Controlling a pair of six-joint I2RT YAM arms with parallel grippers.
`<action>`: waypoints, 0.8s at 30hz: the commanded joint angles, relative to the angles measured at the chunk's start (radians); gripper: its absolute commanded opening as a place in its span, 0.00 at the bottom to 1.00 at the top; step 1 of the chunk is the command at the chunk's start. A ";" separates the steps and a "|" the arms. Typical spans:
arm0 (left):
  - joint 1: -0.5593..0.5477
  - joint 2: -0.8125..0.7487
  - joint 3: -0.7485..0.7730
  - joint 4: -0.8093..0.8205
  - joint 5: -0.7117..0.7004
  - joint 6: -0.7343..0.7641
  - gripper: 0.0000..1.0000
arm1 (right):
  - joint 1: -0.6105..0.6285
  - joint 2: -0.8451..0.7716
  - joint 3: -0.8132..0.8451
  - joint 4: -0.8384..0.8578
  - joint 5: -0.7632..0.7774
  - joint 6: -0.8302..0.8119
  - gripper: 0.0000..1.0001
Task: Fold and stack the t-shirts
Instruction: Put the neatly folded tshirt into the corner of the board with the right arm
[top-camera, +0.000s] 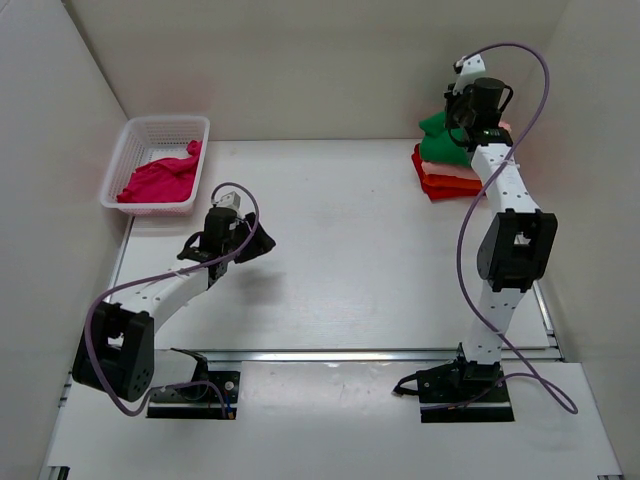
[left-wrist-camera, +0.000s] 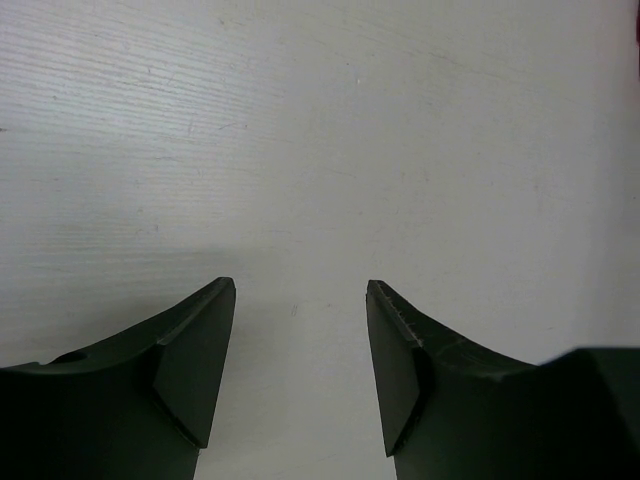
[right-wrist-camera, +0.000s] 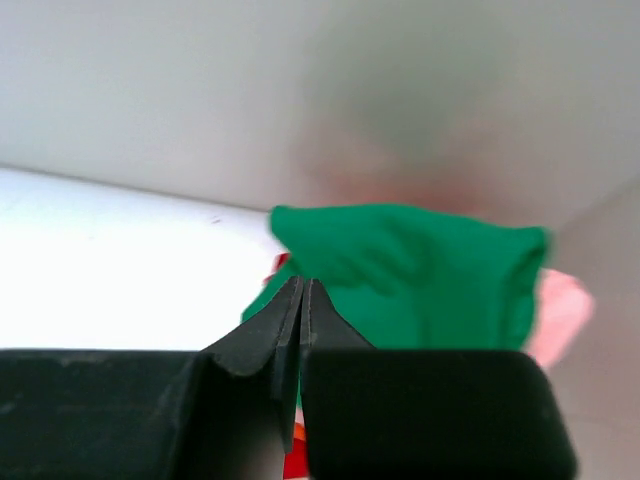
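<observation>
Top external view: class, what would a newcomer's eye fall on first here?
The bright stack of t-shirts at the far right corner of the table, a green t-shirt on top, with the right gripper shut close to it. Next, the magenta t-shirt crumpled in the white basket at far left.

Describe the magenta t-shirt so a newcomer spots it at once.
Find the white lattice basket at the far left corner of the table. The magenta t-shirt lies crumpled inside it, the only shirt outside the folded stack at far right.
</observation>
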 joint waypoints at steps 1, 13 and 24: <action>0.008 -0.042 -0.011 0.009 0.013 0.000 0.66 | -0.054 0.055 0.028 0.018 -0.134 0.067 0.00; -0.003 -0.073 0.026 0.008 0.034 -0.037 0.66 | -0.209 0.575 0.587 -0.232 -0.066 0.155 0.00; -0.018 -0.085 0.007 0.009 0.026 -0.034 0.65 | -0.198 0.504 0.447 -0.145 -0.098 0.079 0.05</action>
